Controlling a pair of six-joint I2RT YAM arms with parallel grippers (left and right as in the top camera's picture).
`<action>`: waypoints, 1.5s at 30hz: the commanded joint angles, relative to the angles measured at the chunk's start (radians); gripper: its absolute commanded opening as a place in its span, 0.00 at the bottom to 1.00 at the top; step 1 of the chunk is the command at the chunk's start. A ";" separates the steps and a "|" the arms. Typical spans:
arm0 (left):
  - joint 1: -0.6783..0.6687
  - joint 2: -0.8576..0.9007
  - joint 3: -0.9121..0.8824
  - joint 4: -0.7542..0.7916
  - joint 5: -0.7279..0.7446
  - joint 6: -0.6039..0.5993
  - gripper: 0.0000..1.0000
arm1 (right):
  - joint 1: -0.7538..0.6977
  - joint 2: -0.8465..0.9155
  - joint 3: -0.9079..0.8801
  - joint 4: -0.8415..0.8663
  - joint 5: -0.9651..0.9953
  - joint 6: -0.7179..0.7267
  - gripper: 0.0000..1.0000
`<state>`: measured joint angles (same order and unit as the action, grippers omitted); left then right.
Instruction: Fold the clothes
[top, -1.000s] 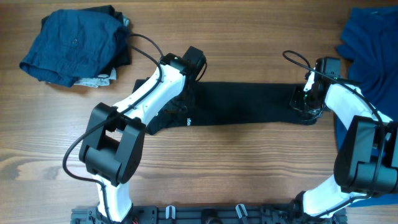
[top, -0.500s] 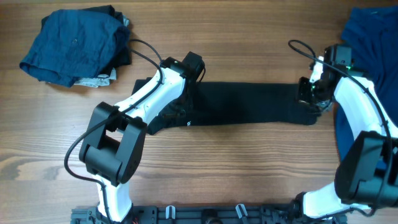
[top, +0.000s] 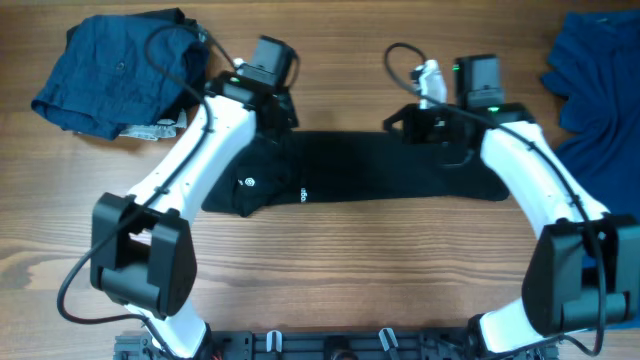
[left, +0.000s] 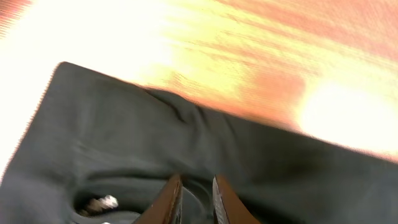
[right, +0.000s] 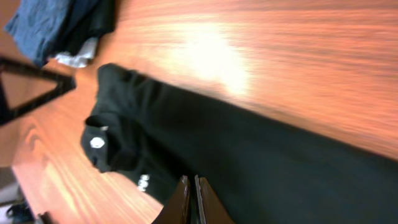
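The black shirt (top: 380, 170) lies as a long strip across the middle of the table, with a small round white logo (top: 248, 182) near its left end. My left gripper (top: 272, 112) is at the shirt's upper left edge. In the left wrist view its fingers (left: 196, 190) are close together with nothing between them, above the black shirt (left: 124, 130), next to the collar. My right gripper (top: 412, 125) is over the shirt's upper edge, right of the middle. Its fingers (right: 191, 186) are shut with nothing in them, above the shirt (right: 267, 168).
A heap of dark blue clothes (top: 120, 70) lies at the back left; it also shows in the right wrist view (right: 56, 25). A royal blue garment (top: 600, 90) lies at the right edge. Bare wood runs along the front.
My right gripper left the shirt's right end and moved left to its upper middle. My left gripper moved up and to the left. The round logo now shows.
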<state>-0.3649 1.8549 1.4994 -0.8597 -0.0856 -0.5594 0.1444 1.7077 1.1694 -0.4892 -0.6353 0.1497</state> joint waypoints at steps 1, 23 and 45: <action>0.069 0.000 0.008 0.005 -0.016 0.005 0.16 | 0.103 0.068 0.000 0.056 -0.009 0.140 0.04; 0.134 0.000 0.008 0.015 0.002 0.005 0.07 | 0.364 0.298 0.000 0.169 0.098 0.464 0.04; 0.133 0.000 0.008 0.020 0.002 0.005 0.04 | 0.020 -0.063 0.042 -0.092 0.087 0.203 0.15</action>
<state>-0.2344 1.8549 1.4994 -0.8448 -0.0818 -0.5594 0.2729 1.7512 1.1889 -0.5095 -0.5827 0.4717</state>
